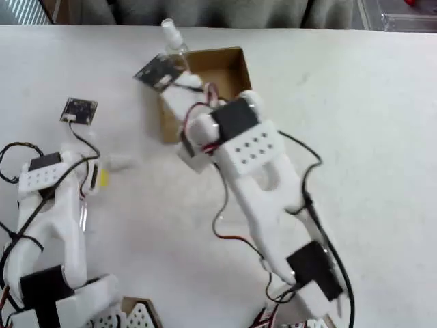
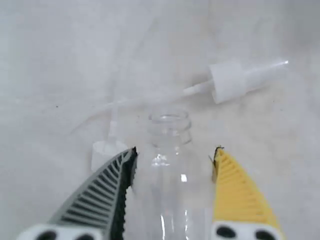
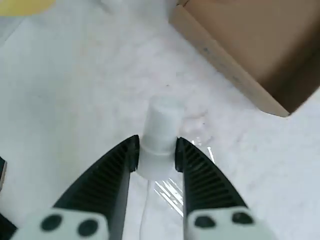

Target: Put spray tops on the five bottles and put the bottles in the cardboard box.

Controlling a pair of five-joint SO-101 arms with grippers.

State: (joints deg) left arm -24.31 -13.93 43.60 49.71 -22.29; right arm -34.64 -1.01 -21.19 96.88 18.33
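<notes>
The open brown cardboard box is the landmark. Just beside its corner, the right gripper pinches its black fingers tight on the white spray top of a capped clear plastic bottle. Well apart from the box, the left gripper presses its grey and yellow fingers against an uncapped clear plastic bottle, with a loose white spray top lying on the box's side of it.

The high camera is looking down over the table and the cardboard box. The right wrist camera is peering close past a spray top at that box's corner; the left wrist camera is peering along a bottle, well apart from the box.
</notes>
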